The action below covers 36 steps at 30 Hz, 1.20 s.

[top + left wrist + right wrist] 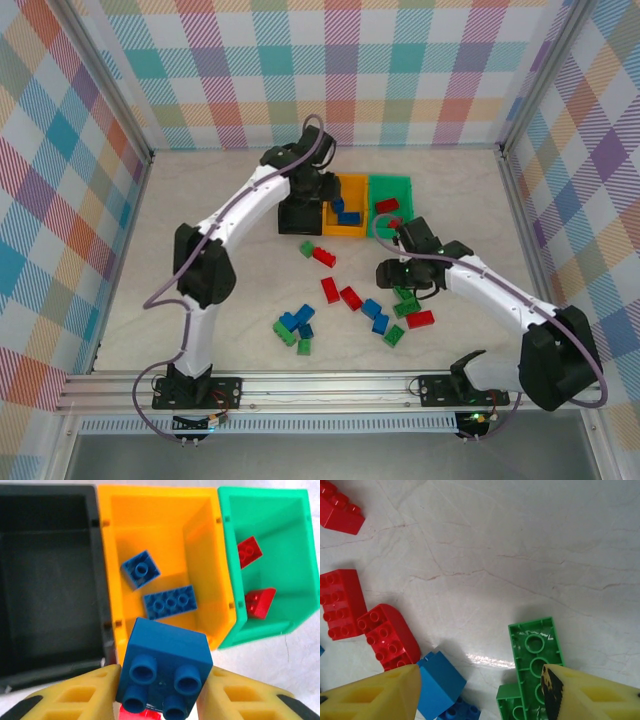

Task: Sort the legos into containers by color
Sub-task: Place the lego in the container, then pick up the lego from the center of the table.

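Your left gripper [162, 682] pinches a blue square brick [165, 662] at the orange bin's [200, 510] near edge. Your right gripper [480, 690] hangs spread over a green brick [535, 647].

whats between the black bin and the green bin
The orange bin, holding a square blue brick and a long blue brick; left wrist view.

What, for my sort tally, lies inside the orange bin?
A square blue brick and a long blue brick. Its near end is covered by the held brick in the left gripper.
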Each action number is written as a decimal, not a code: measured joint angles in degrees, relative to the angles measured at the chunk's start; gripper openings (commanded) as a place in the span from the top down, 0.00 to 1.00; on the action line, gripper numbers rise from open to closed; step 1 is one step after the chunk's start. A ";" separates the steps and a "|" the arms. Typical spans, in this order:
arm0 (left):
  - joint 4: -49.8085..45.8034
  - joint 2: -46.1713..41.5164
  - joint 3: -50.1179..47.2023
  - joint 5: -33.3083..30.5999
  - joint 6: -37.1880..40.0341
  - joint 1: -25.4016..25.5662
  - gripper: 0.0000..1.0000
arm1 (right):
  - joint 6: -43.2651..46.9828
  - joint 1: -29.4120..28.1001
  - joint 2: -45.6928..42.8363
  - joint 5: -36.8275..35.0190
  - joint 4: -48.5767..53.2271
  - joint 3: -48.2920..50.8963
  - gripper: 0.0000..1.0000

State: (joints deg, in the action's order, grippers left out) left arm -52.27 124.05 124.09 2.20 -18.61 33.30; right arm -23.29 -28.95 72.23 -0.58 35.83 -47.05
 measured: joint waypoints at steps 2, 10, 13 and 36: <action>-1.07 3.82 4.42 0.85 -0.15 0.02 0.46 | -0.59 0.00 -1.27 0.68 -0.31 1.01 0.35; -1.05 3.52 0.00 2.73 -1.31 0.46 0.34 | -2.03 -1.16 -1.97 3.63 -1.57 2.45 0.35; 2.75 -4.42 -13.84 2.69 -1.57 0.96 0.34 | -2.08 -2.32 -0.66 4.66 -2.99 2.43 0.35; 15.23 -54.42 -76.78 1.42 -9.42 1.55 0.32 | -0.24 -12.31 16.98 4.09 -3.26 -6.01 0.34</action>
State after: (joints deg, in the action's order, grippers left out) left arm -37.04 69.63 47.31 3.62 -28.03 34.85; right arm -23.53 -41.25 89.21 3.51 32.58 -53.06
